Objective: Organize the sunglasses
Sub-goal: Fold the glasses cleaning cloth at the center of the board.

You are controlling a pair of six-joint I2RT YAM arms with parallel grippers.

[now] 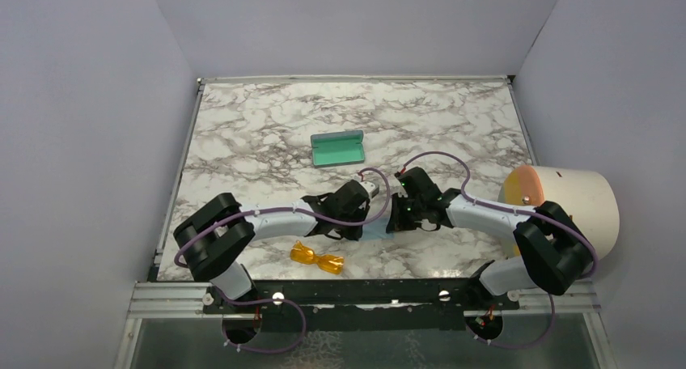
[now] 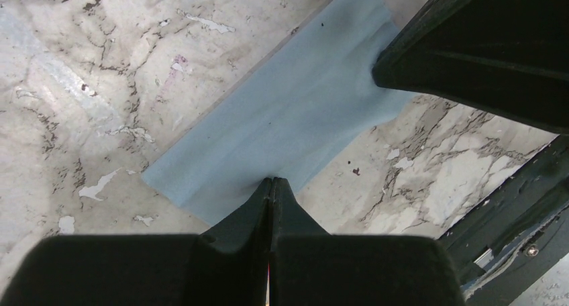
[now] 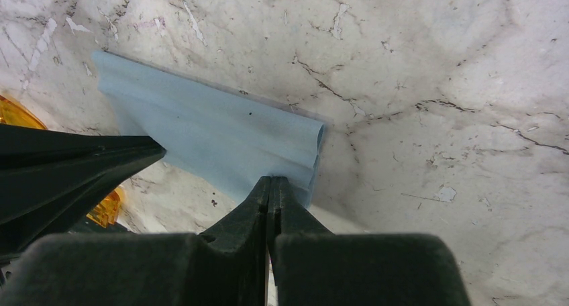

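The left gripper (image 2: 272,185) and right gripper (image 3: 274,182), jaws fully closed, each pinch an opposite edge of the light blue cloth (image 2: 288,118). The sunglasses (image 1: 317,258) lie free on the table (image 1: 243,126), just behind the left gripper, toward the arm bases.

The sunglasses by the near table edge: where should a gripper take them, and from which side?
Probably the narrow bridge of the sunglasses, from straight above, jaws closing across it: they lie flat on the table, waisted between two wider lenses.
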